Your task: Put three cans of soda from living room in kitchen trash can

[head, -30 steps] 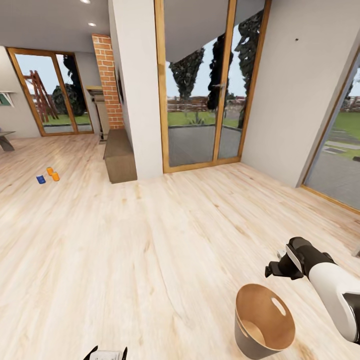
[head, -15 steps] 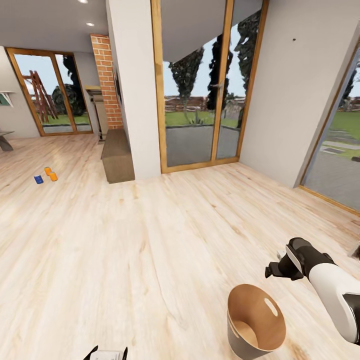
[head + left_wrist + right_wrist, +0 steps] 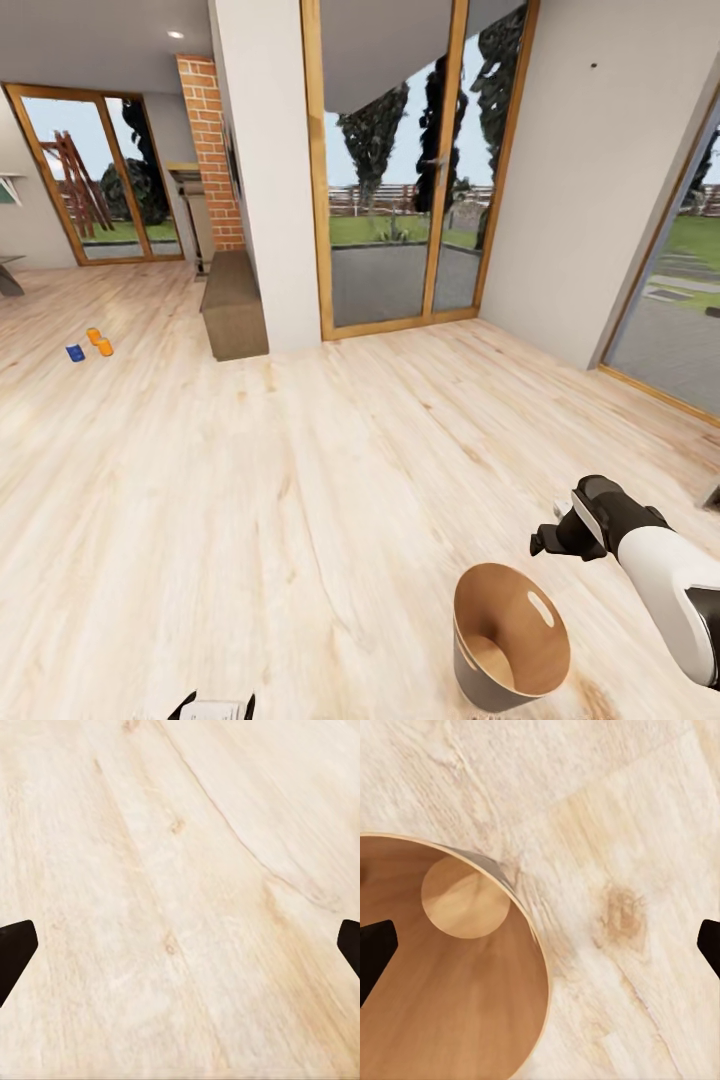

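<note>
The bin (image 3: 510,640) stands upright on the plank floor (image 3: 300,500) at the lower right of the head view, its brown inside and tan bottom open to view, pale grey outside. Nothing is seen inside it. The right pincer (image 3: 548,540) is held just beyond the bin's rim, apart from it; in the right wrist view the bin (image 3: 450,967) lies under one dark fingertip (image 3: 375,949) while the other sits wide across the frame, so the pincer is spread open and empty. The left pincer (image 3: 180,945) is likewise spread wide over bare floor, holding nothing.

Far off at the left, three cans are grouped on the floor: a blue can (image 3: 75,353) and two orange cans (image 3: 99,342), well apart from the bin. Beyond them a brick column (image 3: 212,150) and a low cabinet (image 3: 232,315) are seen.
</note>
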Robot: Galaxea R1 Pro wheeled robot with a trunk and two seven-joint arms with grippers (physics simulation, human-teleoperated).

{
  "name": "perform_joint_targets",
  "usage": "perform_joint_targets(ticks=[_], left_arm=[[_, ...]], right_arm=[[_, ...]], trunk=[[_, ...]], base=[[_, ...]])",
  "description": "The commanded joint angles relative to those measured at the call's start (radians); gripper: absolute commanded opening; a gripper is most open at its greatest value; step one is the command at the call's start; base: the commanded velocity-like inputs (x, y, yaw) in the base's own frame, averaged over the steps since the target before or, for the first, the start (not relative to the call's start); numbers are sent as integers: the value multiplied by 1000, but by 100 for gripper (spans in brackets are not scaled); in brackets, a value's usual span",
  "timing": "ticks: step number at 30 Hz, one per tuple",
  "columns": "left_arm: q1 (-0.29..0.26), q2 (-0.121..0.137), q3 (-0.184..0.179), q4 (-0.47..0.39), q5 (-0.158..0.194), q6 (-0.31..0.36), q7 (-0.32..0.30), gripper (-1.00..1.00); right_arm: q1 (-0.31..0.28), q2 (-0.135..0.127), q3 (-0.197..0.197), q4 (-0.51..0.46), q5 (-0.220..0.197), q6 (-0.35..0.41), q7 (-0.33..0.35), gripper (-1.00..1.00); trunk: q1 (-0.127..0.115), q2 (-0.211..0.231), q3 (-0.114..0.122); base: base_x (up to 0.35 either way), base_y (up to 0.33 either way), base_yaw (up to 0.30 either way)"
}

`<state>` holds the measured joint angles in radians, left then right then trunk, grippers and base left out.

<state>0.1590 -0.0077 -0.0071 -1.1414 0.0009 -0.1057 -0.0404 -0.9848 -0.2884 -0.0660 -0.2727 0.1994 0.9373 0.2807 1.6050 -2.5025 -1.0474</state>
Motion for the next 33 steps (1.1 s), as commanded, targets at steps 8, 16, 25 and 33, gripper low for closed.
perform_joint_targets(ticks=[8, 16, 25, 33], left_arm=[[-1, 0, 0, -1, 1, 6, -1, 100], [-1, -1, -1, 0, 1, 7, -1, 100], [-1, -1, -2, 0, 1, 8, -1, 100], [-1, -2, -2, 0, 1, 9, -1, 100]], right_arm=[[0, 1, 0, 1, 0, 0, 0, 100], [0, 0, 0, 1, 0, 0, 0, 100], [0, 0, 0, 1, 0, 0, 0, 100], [0, 0, 0, 1, 0, 0, 0, 100]], trunk=[[4, -2, -31], [7, -4, -62], [11, -6, -97], [15, -8, -128]], base=[[0, 0, 0], [0, 0, 0], [0, 0, 0], [0, 0, 0]])
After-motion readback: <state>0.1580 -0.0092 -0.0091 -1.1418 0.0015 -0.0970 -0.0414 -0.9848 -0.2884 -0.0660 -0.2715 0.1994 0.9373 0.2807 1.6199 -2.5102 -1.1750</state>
